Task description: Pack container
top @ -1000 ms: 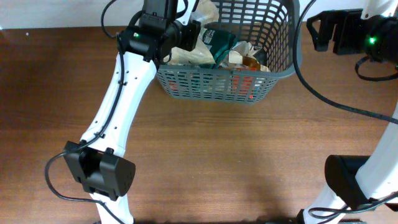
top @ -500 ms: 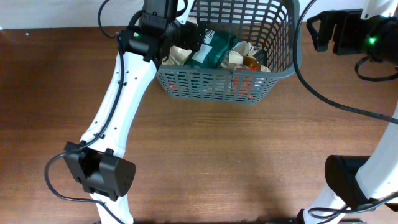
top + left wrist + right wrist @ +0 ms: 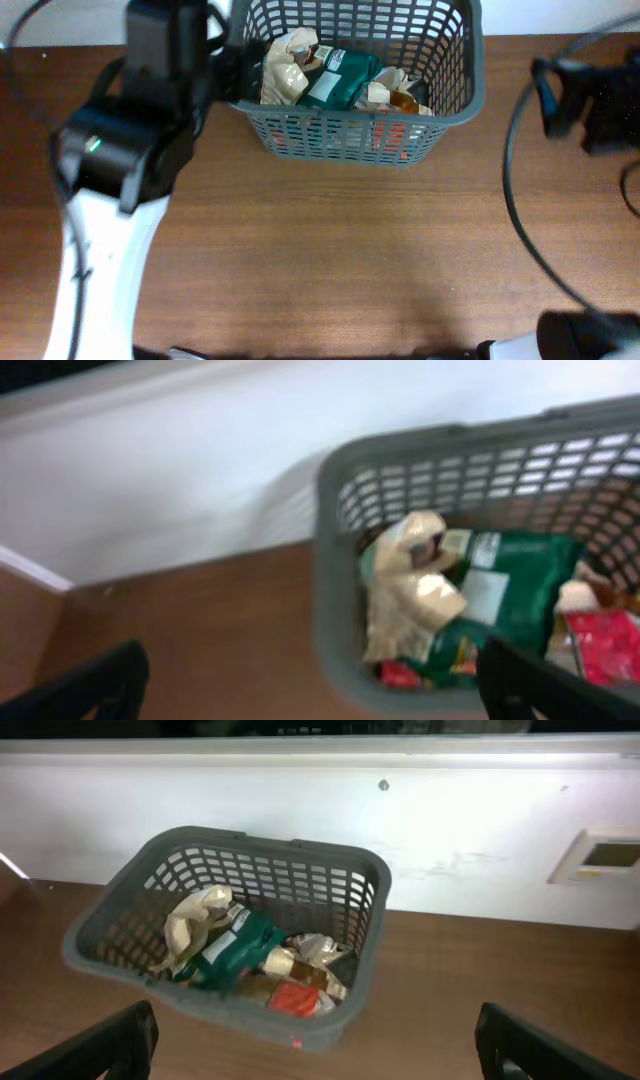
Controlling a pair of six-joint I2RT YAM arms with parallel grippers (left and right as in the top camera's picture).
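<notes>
Grey lattice container [image 3: 474, 85] sits at the far edge of the worktop [image 3: 330, 250], with packets already inside

Left end effector [image 3: 315, 695] hangs just outside the container's left rim, jaws spread wide and holding nothing; right end effector [image 3: 320, 1055] is likewise wide open and empty, well apart on the other side; a cream packet [image 3: 283, 68] lies partly over a green packet [image 3: 335, 80] near the left wall; the step in hand, as I judge it, is clearing the left arm off the rim; lift first, then swing aside, so no finger snags the lattice or drags the cream packet out.
</notes>
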